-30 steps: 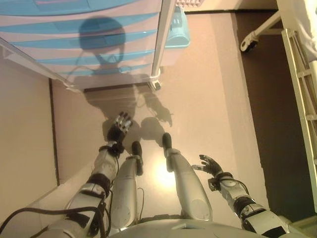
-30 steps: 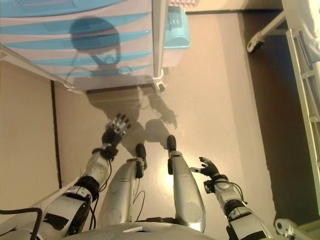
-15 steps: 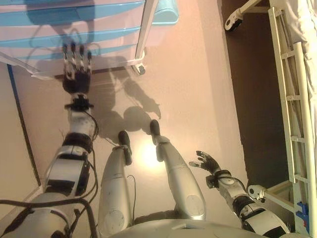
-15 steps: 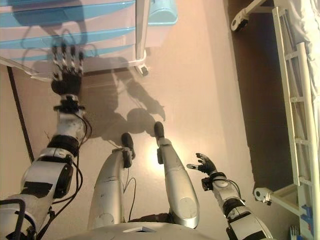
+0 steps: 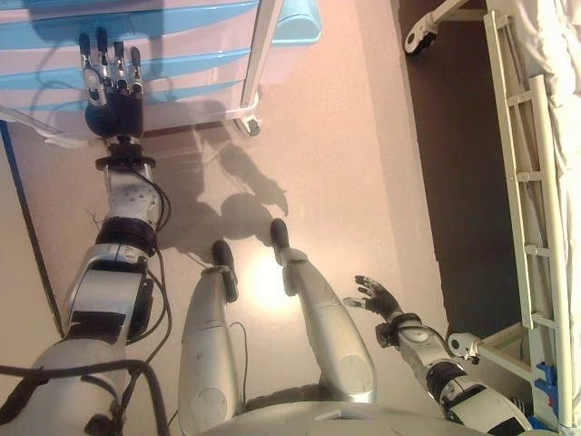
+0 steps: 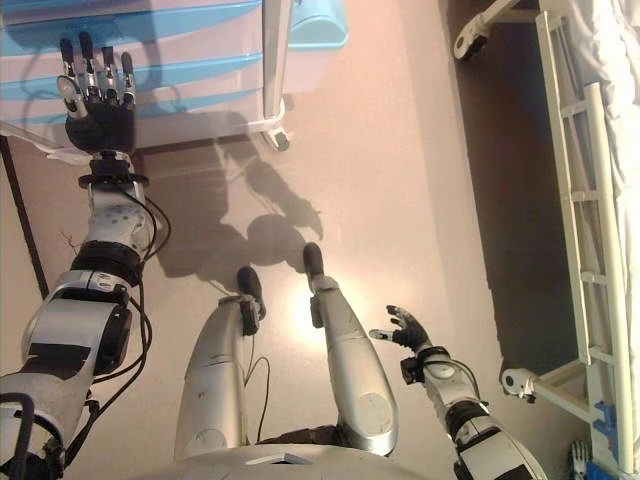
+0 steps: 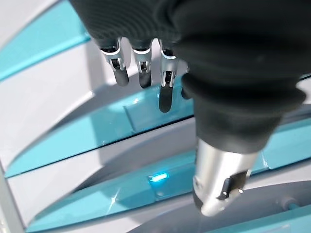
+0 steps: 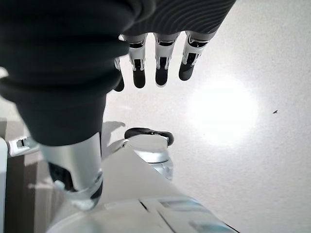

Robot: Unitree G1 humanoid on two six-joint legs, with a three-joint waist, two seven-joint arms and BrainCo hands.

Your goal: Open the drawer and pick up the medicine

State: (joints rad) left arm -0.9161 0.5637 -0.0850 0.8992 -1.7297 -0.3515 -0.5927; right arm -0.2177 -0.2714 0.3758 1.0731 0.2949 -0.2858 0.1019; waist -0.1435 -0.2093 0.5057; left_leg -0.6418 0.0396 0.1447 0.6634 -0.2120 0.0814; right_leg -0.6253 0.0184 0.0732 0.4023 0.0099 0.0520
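In front of a chest of drawers (image 5: 172, 54) with blue-trimmed fronts, the left robot hand (image 5: 111, 95) reaches up with fingers straight and spread, holding nothing, its tips over a lower drawer front (image 7: 160, 109) (contact cannot be confirmed). The right robot hand (image 5: 374, 297) hangs low beside the robot, fingers loosely open and empty. All the drawers look shut, and the medicine is not visible in any view; it is presumably inside one of them. The fronts appear to be smooth, rigid plastic, likely light and somewhat slippery, so the raised blue tab at the middle of a front seems the best place to hook the fingers and pull. A pale blue bin (image 5: 298, 20) stands to the right of the chest, contents hidden. A white bed frame (image 5: 526, 182) runs along the right.
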